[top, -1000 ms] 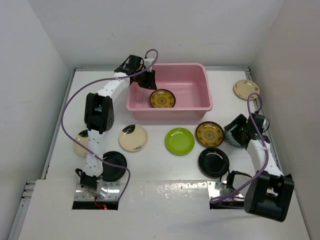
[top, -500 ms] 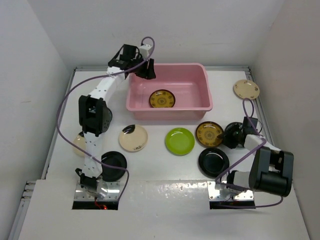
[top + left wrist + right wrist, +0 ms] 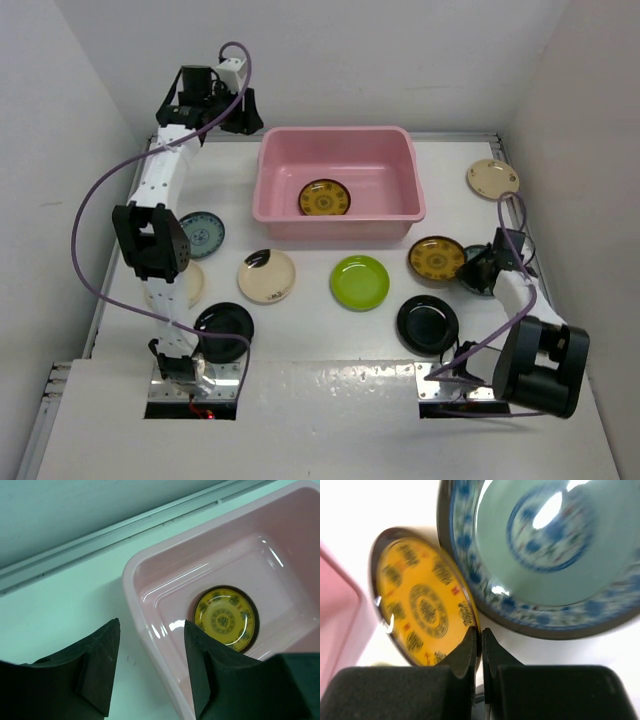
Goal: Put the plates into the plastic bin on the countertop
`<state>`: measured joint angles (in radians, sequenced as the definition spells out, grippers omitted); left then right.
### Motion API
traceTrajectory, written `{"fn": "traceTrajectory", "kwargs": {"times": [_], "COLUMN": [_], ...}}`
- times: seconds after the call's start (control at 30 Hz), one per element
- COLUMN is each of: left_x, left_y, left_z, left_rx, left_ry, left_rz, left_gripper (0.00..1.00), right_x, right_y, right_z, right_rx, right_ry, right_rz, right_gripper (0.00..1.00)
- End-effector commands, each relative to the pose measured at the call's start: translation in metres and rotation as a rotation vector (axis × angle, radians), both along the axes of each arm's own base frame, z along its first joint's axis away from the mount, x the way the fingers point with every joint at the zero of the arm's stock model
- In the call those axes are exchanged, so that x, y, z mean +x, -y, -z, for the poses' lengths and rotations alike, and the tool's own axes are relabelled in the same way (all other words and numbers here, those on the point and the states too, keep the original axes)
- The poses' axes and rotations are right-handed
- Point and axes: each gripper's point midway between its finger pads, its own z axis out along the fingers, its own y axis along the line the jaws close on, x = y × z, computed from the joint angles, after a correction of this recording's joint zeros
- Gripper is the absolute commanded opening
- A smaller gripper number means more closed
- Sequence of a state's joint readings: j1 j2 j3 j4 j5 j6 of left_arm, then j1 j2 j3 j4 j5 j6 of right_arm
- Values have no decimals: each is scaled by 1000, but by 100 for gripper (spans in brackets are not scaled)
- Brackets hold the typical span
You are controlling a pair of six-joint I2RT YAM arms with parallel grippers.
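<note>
Left hand [image 3: 243, 115]: held high, out past the far-left corner of the pink bin [image 3: 340, 226]. Its fingers [image 3: 97, 672] are spread wide with nothing between them. The wrist view looks down on that corner of the bin.

Bin contents: one yellow plate [image 3: 325, 197], lying flat on the floor toward the front wall.

Right hand [image 3: 482, 268]: low on the right side of the counter [image 3: 320, 335]. Its fingers are drawn in to a thin slit, pinching the rim of a second yellow plate [image 3: 437, 258]. A teal plate [image 3: 555, 555] sits right against that one, rims overlapping. I cannot tell whether the gripped plate is off the counter.

Outside the bin, on the counter:
- green plate [image 3: 360, 282]
- right black plate [image 3: 427, 323]
- left black plate [image 3: 225, 330]
- cream plate with a dark mark [image 3: 266, 275]
- small teal plate [image 3: 202, 233] at left
- beige plate [image 3: 493, 178] at far right
- pale plate [image 3: 185, 285], partly hidden behind the left arm
</note>
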<state>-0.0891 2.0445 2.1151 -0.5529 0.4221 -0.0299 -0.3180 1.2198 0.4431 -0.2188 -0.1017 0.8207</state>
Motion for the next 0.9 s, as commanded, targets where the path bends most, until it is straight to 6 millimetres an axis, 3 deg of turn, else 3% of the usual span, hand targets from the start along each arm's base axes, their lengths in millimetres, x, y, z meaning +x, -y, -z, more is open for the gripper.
{"fn": "traceTrajectory", "kwargs": {"times": [0.0,0.13,0.2,0.37,0.4,0.43,0.47,0.5,0.53,0.6,0.63,0.7,0.77,0.87], "left_x": [-13,-10,-9,-6,-5,-6,-6,-8,-10,-13,-18,-22,-26,-30], "left_y": [-18,-46,-56,-108,-116,-132,-139,-146,-154,-174,-181,-201,-215,-231], "left_z": [-24,-29,-33,-34,-34,-29,-29,-25,-17,-10,-4,6,19,33], "left_rx": [3,-4,-24,-39,-47,-47,-47,-52,-43,-34,-19,-10,6,0], "left_ry": [28,33,33,26,23,13,13,3,-15,-26,-39,-56,-83,-116], "left_rz": [-32,-88,-111,-214,-232,-261,-275,-281,-290,-313,-317,-347,-382,-413], "left_gripper": [57,58,58,58,58,58,58,58,58,58,58,58,58,58], "right_x": [4,24,36,83,90,99,109,125,132,159,172,199,223,239], "right_y": [47,81,84,70,69,61,55,44,38,16,-25,-65,-132,-180], "right_z": [-33,-98,-125,-200,-205,-223,-223,-256,-263,-284,-294,-281,-260,-241], "right_rx": [-199,-374,-413,-472,-482,-491,-503,-508,-522,-556,-519,-529,-457,-370], "right_ry": [13,164,225,407,419,461,458,554,575,644,717,710,701,689], "right_rz": [135,222,223,191,191,177,155,143,113,4,-122,-286,-517,-652], "right_gripper": [0,0,0,0,0,0,0,0,0,0,0,0,0,0]}}
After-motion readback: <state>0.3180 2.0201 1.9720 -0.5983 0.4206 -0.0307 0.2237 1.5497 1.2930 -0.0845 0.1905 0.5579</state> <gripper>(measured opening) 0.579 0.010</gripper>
